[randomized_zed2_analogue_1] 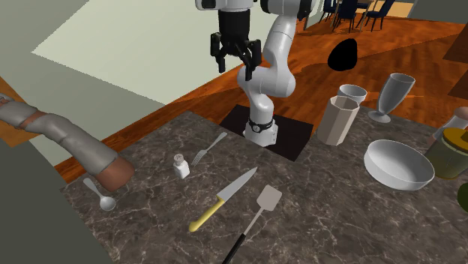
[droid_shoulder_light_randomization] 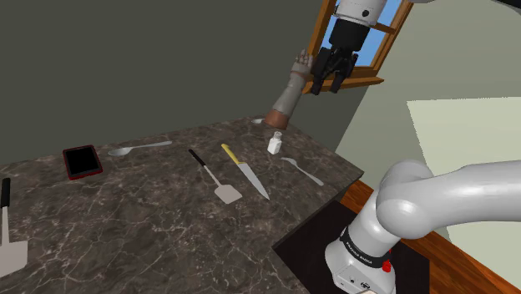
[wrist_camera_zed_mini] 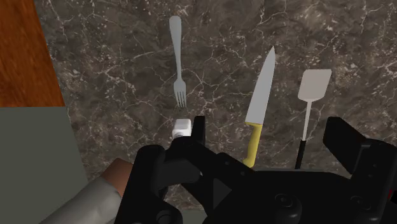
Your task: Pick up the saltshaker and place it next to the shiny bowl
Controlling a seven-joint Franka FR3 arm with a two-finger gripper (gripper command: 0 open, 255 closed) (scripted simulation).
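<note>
White saltshaker (droid_shoulder_light_randomization: pixel 274 144) stood upright on the marble counter (droid_shoulder_light_randomization: pixel 150 217), at the tines of the fork (droid_shoulder_light_randomization: pixel 302 171). We noted the pincer (droid_shoulder_light_randomization: pixel 326 86) high above, fingers apart, empty; the saltshaker lay below, off-centre toward one finger.

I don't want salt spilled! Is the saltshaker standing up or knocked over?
Upright. The saltshaker stands on its base on the counter, cap uppermost.

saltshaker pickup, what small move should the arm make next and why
Probably lower the pincer toward the saltshaker, shifting sideways to centre over it. The pincer hangs open and high above the counter, holding nothing, and in the wrist view the upright saltshaker sits beside one finger rather than between the two.
</note>
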